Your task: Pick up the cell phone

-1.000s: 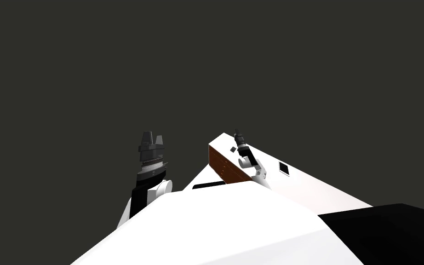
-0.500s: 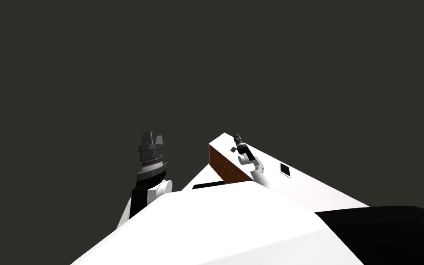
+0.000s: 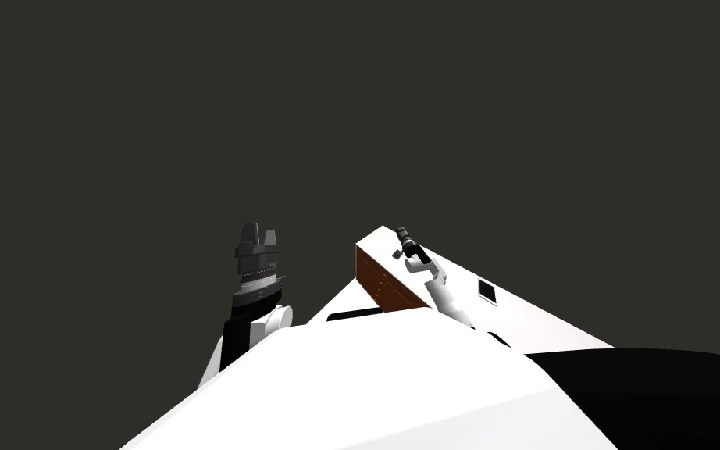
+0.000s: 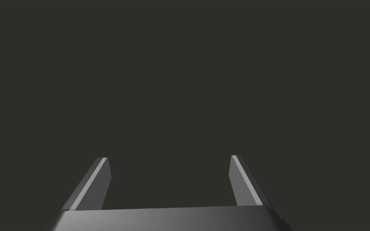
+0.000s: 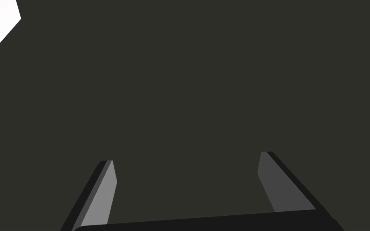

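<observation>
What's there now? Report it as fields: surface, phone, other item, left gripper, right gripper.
surface: white-topped cabinet, brown front
phone: cell phone, dark with a light rim, flat on the top, untouched
other item: small dark object near the top's far corner
left gripper: open, raised off to the cabinet's left
right gripper: open, over the far corner, just beyond the small dark object, apart from the phone

One phone (image 3: 487, 291), one grey block (image 3: 397, 255) (one table (image 3: 538, 324)).

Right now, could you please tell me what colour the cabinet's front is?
The cabinet front is reddish brown; the head view shows it best.
</observation>
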You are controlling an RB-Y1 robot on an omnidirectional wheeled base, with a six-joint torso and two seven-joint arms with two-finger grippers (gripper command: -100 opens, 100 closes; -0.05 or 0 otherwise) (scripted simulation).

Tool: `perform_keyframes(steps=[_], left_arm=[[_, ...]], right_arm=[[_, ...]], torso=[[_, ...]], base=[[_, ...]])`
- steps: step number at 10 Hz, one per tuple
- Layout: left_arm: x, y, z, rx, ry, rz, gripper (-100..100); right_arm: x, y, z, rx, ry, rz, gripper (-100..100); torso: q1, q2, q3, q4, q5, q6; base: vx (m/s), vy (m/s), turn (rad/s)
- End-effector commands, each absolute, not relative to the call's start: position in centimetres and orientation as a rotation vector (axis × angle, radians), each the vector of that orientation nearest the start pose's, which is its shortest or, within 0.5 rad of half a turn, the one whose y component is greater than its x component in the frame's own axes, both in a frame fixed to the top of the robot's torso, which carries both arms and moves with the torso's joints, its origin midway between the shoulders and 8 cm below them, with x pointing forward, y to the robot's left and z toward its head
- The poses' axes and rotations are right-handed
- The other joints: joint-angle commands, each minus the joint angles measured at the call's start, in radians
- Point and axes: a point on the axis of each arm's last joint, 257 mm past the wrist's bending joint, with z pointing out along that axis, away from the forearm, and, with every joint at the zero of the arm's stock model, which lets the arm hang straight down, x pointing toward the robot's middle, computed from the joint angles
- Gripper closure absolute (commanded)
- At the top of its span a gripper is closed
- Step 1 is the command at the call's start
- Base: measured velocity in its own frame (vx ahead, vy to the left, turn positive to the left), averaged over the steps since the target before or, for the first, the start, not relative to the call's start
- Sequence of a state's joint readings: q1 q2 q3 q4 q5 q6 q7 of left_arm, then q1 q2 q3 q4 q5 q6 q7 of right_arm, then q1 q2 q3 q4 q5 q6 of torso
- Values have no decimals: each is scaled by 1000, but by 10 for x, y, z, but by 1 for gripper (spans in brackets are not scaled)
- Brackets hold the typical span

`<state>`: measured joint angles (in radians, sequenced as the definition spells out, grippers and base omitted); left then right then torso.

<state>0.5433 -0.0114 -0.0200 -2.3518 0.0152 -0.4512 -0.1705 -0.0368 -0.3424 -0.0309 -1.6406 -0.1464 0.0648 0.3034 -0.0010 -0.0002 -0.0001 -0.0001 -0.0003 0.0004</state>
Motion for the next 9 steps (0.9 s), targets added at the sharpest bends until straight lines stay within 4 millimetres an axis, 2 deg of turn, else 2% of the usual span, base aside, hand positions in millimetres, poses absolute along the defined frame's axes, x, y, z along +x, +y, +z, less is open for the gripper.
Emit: perform_keyframes(steps=[1, 2, 3, 4, 5, 6, 7, 8, 9], left_arm=[[335, 279, 33, -625, 647, -1155, 0], [335, 279, 33, -625, 647, -1155, 0], [335, 279, 33, -625, 648, -1155, 0], [335, 279, 33, -625, 647, -1155, 0], [335, 279, 33, -625, 647, -1155, 0], [335, 279, 33, -625, 647, -1155, 0], [335, 279, 33, -625, 648, -1155, 0], [335, 279, 33, -625, 647, -1155, 0], [335, 279, 33, -625, 648, -1155, 0]], right_arm=[[567, -332, -181, 823, 1415, 785, -100], [566, -338, -200, 857, 1449, 760, -100], [575, -346, -203, 854, 1480, 717, -100], [573, -352, -220, 887, 1514, 693, -100], [582, -359, -220, 882, 1543, 653, -100], [579, -365, -240, 916, 1577, 626, -100], [587, -372, -238, 910, 1601, 589, -100], [582, -379, -259, 948, 1639, 560, -100], [589, -386, -259, 944, 1663, 524, -100]], torso=[[0, 0, 0, 0, 0, 0], [0, 0, 0, 0, 0, 0], [0, 0, 0, 0, 0, 0], [0, 0, 0, 0, 0, 0], [0, 0, 0, 0, 0, 0], [0, 0, 0, 0, 0, 0], [0, -1, 0, 0, 0, 0], [0, -1, 0, 0, 0, 0], [0, -1, 0, 0, 0, 0]], base=[[-1, -14, 80], [1, -14, 40], [-1, -12, 69], [-1, -14, 52], [2, -14, 90], [6, -15, 46], [5, -12, 83], [6, -10, 57], [9, -13, 96]])
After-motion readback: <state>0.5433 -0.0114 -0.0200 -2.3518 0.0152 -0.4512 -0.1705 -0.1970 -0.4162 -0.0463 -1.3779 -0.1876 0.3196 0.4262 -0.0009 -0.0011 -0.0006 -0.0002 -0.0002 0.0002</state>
